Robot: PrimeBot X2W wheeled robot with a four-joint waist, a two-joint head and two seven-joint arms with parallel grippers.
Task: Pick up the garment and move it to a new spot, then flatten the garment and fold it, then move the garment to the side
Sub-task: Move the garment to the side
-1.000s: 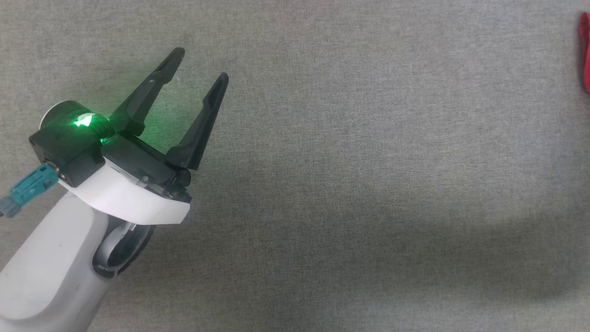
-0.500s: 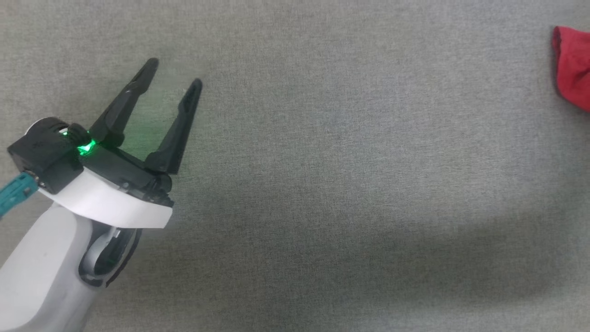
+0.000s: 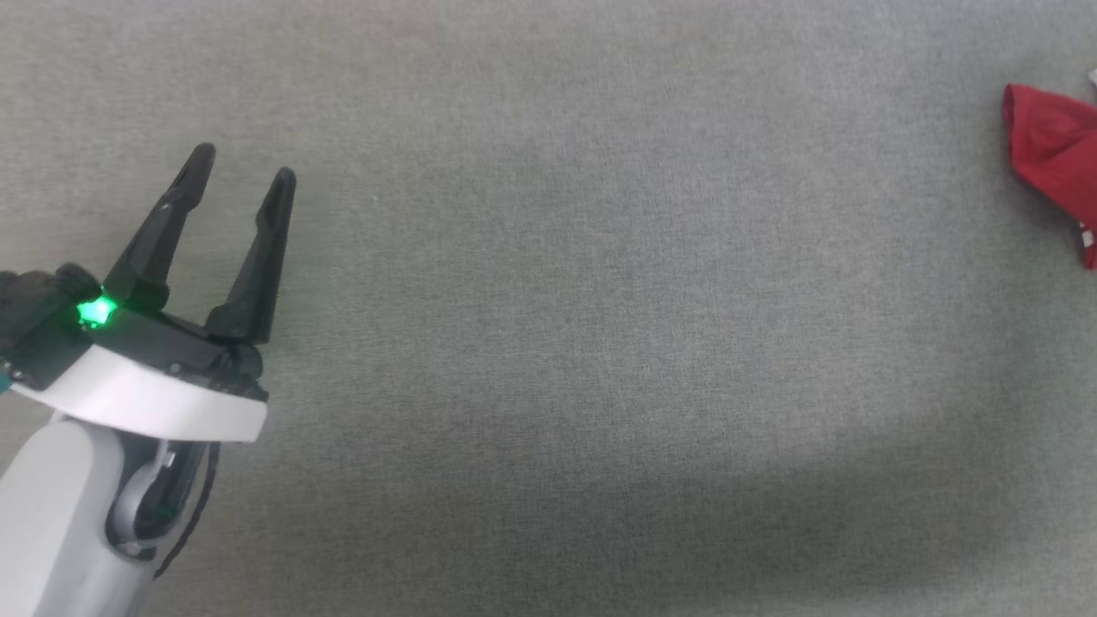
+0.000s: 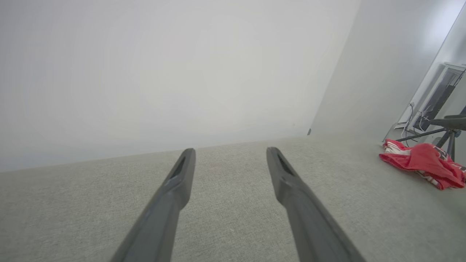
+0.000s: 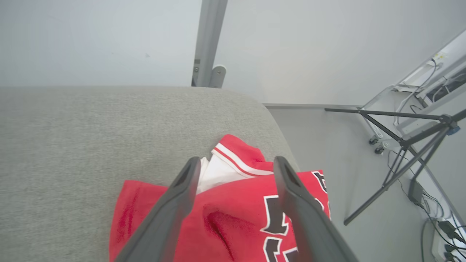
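The garment [image 3: 1050, 158], a bright red jersey, lies crumpled at the right edge of the grey cloth surface [image 3: 600, 300] in the head view. The left wrist view has the garment [image 4: 424, 163] far off to the right, rumpled in a heap. My left gripper [image 3: 244, 167] hangs open over bare cloth at the left, nothing between its fingers; the left gripper [image 4: 229, 151] shows the same there. In the right wrist view my right gripper [image 5: 236, 162] stands open just above the garment [image 5: 233, 218], whose white panel, red stripes and black lettering show. Nothing is held.
The grey surface ends in a rounded corner [image 5: 269, 109] just beyond the garment. A black tripod [image 5: 407, 145], cables and wheeled equipment stand on the floor past that edge. A pale wall [image 4: 164, 72] rises behind the surface.
The head view has shifted, so more of the garment shows at the right and my left gripper sits lower and further left in the picture. The left gripper stays open.
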